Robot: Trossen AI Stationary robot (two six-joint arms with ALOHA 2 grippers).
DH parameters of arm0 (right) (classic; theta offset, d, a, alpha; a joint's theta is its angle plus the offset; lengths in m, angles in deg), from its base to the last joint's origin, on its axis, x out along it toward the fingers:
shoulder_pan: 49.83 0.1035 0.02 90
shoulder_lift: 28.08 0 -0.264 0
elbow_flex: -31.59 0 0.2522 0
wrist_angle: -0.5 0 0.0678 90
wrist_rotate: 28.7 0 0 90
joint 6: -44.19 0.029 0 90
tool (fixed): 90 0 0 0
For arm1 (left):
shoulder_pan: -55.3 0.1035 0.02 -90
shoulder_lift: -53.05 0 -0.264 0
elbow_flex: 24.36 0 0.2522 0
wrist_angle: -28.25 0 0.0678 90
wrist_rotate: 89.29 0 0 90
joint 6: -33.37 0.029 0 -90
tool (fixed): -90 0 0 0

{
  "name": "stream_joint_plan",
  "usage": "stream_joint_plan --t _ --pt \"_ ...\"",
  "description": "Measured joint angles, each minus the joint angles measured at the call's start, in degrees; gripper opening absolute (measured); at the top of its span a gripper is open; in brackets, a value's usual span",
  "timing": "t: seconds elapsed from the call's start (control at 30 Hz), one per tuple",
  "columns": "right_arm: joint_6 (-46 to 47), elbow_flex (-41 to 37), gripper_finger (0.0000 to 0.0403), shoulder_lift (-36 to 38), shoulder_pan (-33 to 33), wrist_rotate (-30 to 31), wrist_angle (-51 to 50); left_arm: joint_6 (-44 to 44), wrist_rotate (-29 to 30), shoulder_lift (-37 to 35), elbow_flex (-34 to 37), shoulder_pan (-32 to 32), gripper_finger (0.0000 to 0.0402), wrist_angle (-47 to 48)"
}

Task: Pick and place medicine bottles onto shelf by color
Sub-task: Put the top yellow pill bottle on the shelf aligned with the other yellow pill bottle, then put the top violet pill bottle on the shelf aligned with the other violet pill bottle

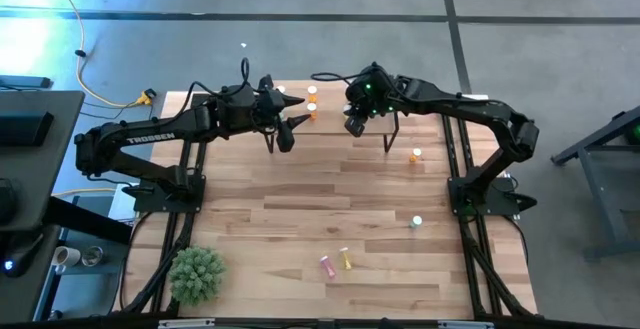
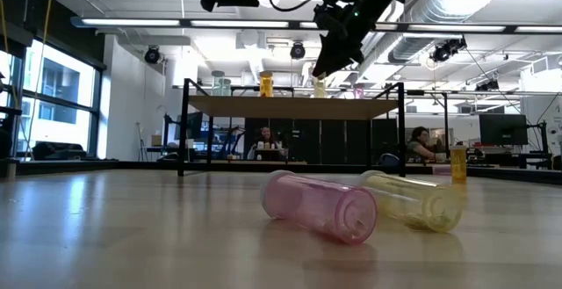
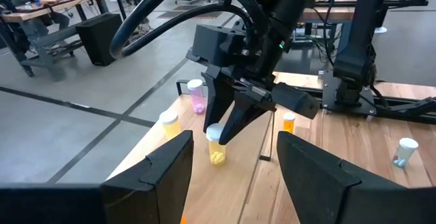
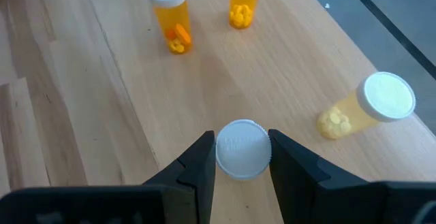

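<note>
My right gripper (image 4: 242, 157) clamps a yellow bottle (image 3: 216, 144) by its cap, axis upright, directly above the shelf (image 2: 294, 106) deck (another yellow just beside). Left gripper (image 3: 231, 176) hangs nearby, jaws wide.

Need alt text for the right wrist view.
The right hand grips a white-capped bottle between its fingers above a light-wood shelf. Three more bottles stand there: two orange bottles and a yellow bottle.
</note>
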Motion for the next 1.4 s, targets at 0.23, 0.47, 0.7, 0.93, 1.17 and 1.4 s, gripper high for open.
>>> stream_joint_plan --t 0.23,0.47,0.7,0.93,1.17,1.4 --pt "0.8 0.0 0.0106 0.0 0.0 0.0 -0.4 0.0 -0.1 0.0 0.0 0.0 0.02 0.0" --pt "1.5 0.0 0.0129 0.0 0.0 0.0 -0.6 0.0 -0.1 0.0 0.0 0.0 0.02 0.0" --pt "1.5 -0.1 0.0176 0.1 0.0 0.0 -1.0 0.0 -0.1 0.0 0.0 0.0 0.02 0.0" --pt "1.5 -0.1 0.0185 0.2 0.0 -0.1 -0.7 0.0 -0.1 0.0 0.0 0.0 0.02 0.0" --pt "1.8 0.0 0.0185 0.3 0.0 -0.1 -0.7 0.0 0.0 0.0 0.0 0.0 0.02 0.0" --pt "4.5 0.0 0.0185 1.9 0.0 -0.1 -2.2 0.0 0.0 0.0 0.0 0.0 0.02 0.0"
